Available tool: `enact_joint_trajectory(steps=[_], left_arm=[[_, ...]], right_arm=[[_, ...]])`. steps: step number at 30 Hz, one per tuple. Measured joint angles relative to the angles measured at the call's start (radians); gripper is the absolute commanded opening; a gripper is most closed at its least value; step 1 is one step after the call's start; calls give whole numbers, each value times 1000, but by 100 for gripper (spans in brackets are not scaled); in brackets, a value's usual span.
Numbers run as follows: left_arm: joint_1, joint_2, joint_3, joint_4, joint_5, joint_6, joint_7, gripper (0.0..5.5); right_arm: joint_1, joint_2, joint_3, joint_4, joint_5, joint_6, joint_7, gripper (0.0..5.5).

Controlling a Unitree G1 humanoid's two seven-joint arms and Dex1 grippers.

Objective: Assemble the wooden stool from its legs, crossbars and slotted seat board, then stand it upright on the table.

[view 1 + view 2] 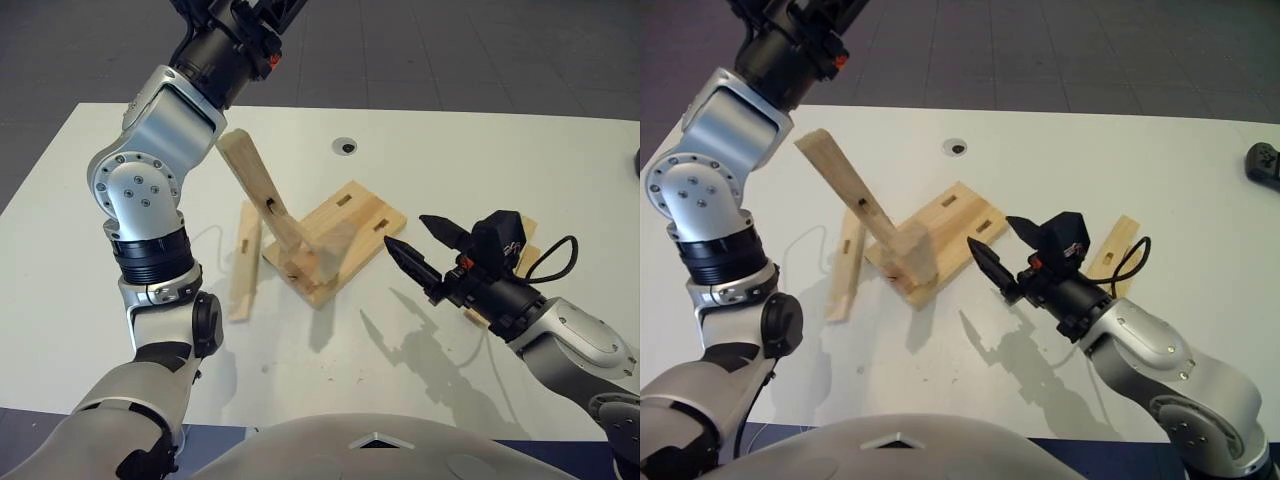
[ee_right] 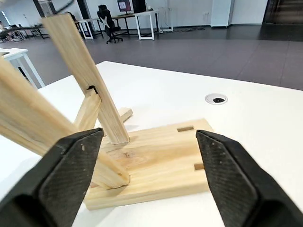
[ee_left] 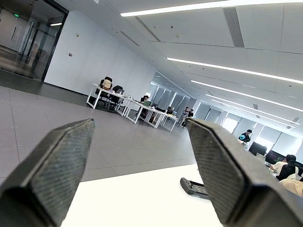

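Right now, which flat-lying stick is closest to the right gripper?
The stick beside the right gripper; the other stick lies flat left of the seat board.

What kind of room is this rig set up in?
Likely an open-plan office or lab: rows of desks behind, long ceiling light strips, and a grey tiled floor around the white table.

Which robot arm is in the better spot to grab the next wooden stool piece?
Right, probably. Its open right gripper hovers low beside the slotted wooden seat board, with a loose wooden bar right by it. The left gripper is lifted, facing the room.
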State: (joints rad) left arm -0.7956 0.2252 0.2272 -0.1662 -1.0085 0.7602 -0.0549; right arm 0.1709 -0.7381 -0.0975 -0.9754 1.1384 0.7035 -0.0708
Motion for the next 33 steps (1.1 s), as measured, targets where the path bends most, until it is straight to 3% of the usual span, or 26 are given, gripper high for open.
enact_joint_trajectory(steps=[7, 14, 18, 21, 24, 28, 33], left_arm=[[1, 55, 25, 35, 47, -14, -42, 535], [59, 245, 18, 29, 259, -74, -136, 540], [233, 300, 113, -90, -26, 128, -255, 540], [285, 364, 173, -7, -146, 244, -358, 540], [284, 387, 108, 101, -64, 224, -438, 540], [259, 383, -68, 202, 145, 106, -549, 540], [219, 384, -156, 329, 319, -45, -672, 540]], right_arm=[[-16, 13, -9, 18, -62, -9, 12, 534], [-20, 82, -60, 101, -164, -24, -22, 539], [46, 100, -128, 98, -147, -36, -6, 539], [126, 127, -156, 90, -147, -41, 0, 539], [125, 146, -158, 86, -155, -43, -3, 539], [100, 159, -135, 88, -171, -43, -2, 539], [77, 174, -125, 90, -167, -42, -1, 539]])
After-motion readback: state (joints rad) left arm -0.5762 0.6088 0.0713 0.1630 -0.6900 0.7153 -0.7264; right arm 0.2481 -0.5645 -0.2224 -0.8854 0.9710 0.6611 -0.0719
